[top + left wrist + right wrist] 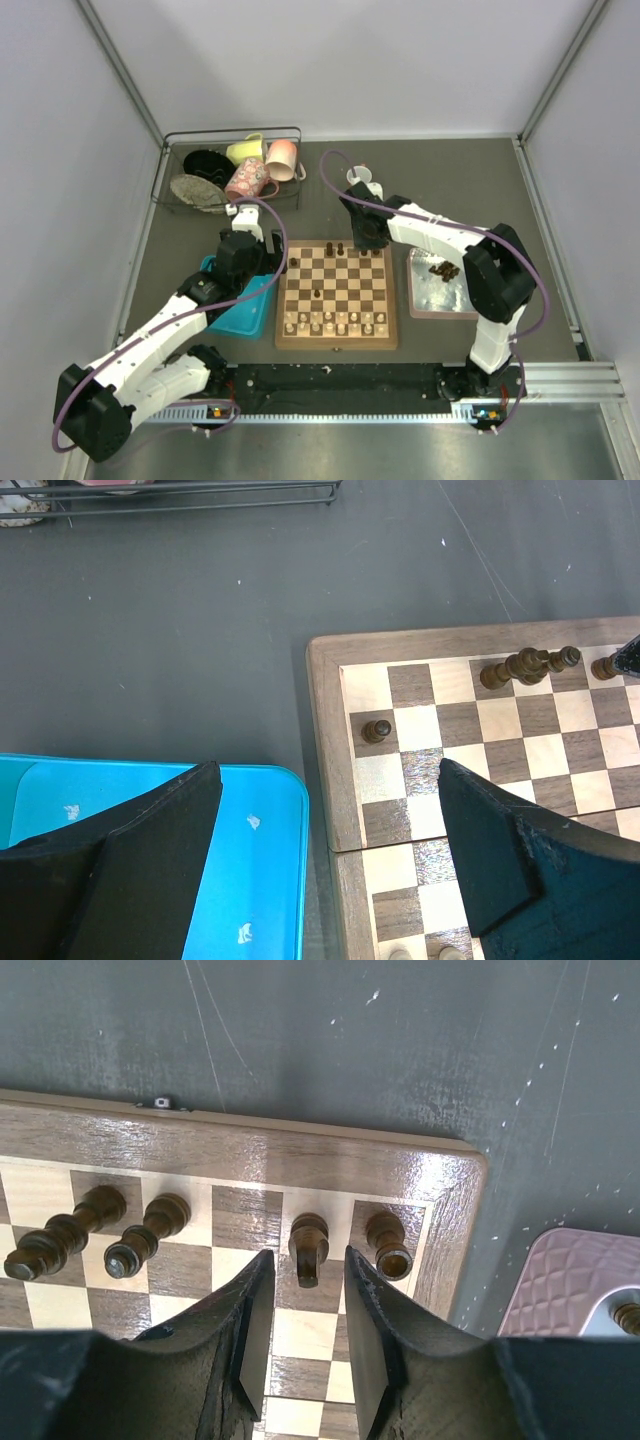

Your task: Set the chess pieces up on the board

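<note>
The board lies mid-table. My right gripper hangs over its far right corner, jaws slightly open either side of a dark knight that stands on the back row with a gap on its left side. A dark rook stands in the corner square, and two more dark pieces stand further left. A lone dark pawn stands near the board's left edge. My left gripper is wide open and empty above the board's left frame and a blue tray.
Several dark pieces lie on a pinkish-grey tray right of the board. Pale chessmen fill the near rows. A wire rack with cups and bowls stands at the back left, and a white cup behind the board.
</note>
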`<control>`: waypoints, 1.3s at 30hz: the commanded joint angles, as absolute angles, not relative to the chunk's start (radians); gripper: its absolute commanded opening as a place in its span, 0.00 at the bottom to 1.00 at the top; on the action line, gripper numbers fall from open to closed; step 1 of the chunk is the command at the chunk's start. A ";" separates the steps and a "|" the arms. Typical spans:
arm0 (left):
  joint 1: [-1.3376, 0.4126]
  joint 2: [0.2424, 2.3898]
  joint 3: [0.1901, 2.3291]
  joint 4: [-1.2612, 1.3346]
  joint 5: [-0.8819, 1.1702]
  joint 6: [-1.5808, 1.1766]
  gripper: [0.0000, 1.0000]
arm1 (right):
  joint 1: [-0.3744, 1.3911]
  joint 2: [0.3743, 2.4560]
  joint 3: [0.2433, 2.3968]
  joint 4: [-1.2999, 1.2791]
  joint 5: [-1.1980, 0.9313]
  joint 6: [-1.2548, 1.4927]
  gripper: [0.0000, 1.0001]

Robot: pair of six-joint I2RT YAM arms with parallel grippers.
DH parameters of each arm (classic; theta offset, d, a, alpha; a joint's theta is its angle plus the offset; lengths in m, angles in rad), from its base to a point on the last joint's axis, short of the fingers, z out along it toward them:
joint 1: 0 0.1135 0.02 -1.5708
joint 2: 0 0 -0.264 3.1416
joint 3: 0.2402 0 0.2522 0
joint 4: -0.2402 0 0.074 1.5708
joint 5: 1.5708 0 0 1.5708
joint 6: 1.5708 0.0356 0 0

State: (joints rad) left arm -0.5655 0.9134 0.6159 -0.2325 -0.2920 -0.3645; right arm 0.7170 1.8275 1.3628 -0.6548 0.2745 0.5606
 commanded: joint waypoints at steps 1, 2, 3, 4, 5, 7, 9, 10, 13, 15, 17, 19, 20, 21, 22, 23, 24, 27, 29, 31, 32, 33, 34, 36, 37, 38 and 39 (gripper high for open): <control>-0.568 0.891 0.607 -0.195 -0.287 -0.365 0.93 | 0.715 1.744 1.407 -0.638 0.265 0.555 0.34; -0.568 0.891 0.609 -0.198 -0.287 -0.365 0.93 | 0.715 1.730 1.405 -0.640 0.265 0.554 0.34; -0.569 0.893 0.609 -0.198 -0.287 -0.365 0.93 | 0.713 1.715 1.402 -0.640 0.265 0.554 0.34; -0.569 0.891 0.611 -0.198 -0.287 -0.365 0.93 | 0.715 1.680 1.391 -0.637 0.265 0.554 0.34; -0.569 0.891 0.611 -0.199 -0.284 -0.364 0.93 | 0.713 1.663 1.385 -0.634 0.264 0.557 0.34; -0.569 0.891 0.617 -0.209 -0.284 -0.359 0.92 | 0.715 1.608 1.349 -0.621 0.255 0.551 0.34; -0.569 0.885 0.621 -0.221 -0.304 -0.373 0.90 | 0.713 1.568 1.310 -0.580 0.244 0.545 0.38; -0.569 0.878 0.623 -0.225 -0.310 -0.379 0.89 | 0.712 1.533 1.271 -0.568 0.244 0.543 0.39; -0.569 0.861 0.623 -0.226 -0.315 -0.399 0.91 | 0.703 1.484 1.197 -0.511 0.210 0.538 0.47; -0.569 0.853 0.623 -0.219 -0.293 -0.397 0.90 | 0.698 1.447 1.171 -0.471 0.152 0.526 0.53; -0.568 0.850 0.623 -0.219 -0.282 -0.394 0.89 | 0.699 1.424 1.147 -0.451 0.100 0.511 0.56; -0.569 0.851 0.621 -0.219 -0.272 -0.393 0.88 | 0.712 1.417 1.146 -0.439 0.065 0.503 0.56; -0.569 0.851 0.621 -0.216 -0.270 -0.393 0.89 | 0.750 1.420 1.152 -0.440 0.072 0.503 0.56; -0.569 0.854 0.615 -0.216 -0.270 -0.394 0.89 | 0.777 1.431 1.161 -0.442 0.098 0.499 0.56; -0.569 0.857 0.614 -0.215 -0.270 -0.396 0.89 | 0.807 1.445 1.187 -0.458 0.115 0.497 0.54; -0.569 0.859 0.611 -0.212 -0.271 -0.402 0.89 | 0.868 1.459 1.199 -0.466 0.130 0.500 0.53; -0.569 0.862 0.609 -0.213 -0.278 -0.408 0.89 | 0.891 1.489 1.210 -0.472 0.147 0.515 0.52; -0.568 0.867 0.606 -0.230 -0.321 -0.446 0.89 | 0.955 1.549 1.227 -0.474 0.163 0.563 0.46; -0.565 0.867 0.604 -0.233 -0.324 -0.460 0.88 | 0.991 1.584 1.236 -0.476 0.169 0.581 0.43; -0.537 0.877 0.604 -0.247 -0.308 -0.489 0.86 | 1.009 1.632 1.249 -0.476 0.163 0.594 0.42; -0.520 0.888 0.601 -0.247 -0.275 -0.494 0.84 | 1.023 1.644 1.252 -0.476 0.163 0.604 0.42; -0.484 0.891 0.600 -0.250 -0.258 -0.502 0.83 | 1.040 1.657 1.259 -0.476 0.170 0.607 0.42; -0.465 0.893 0.597 -0.250 -0.244 -0.512 0.82 | 1.049 1.678 1.261 -0.476 0.173 0.615 0.42; -0.428 0.884 0.586 -0.250 -0.218 -0.515 0.80 | 1.064 1.693 1.266 -0.474 0.170 0.630 0.42; -0.422 0.877 0.581 -0.244 -0.215 -0.514 0.80 | 1.069 1.706 1.267 -0.474 0.170 0.634 0.42; -0.411 0.865 0.575 -0.245 -0.212 -0.512 0.80 | 1.071 1.712 1.269 -0.472 0.169 0.635 0.42; -0.408 0.861 0.574 -0.244 -0.212 -0.511 0.80 | 1.075 1.718 1.270 -0.472 0.167 0.637 0.42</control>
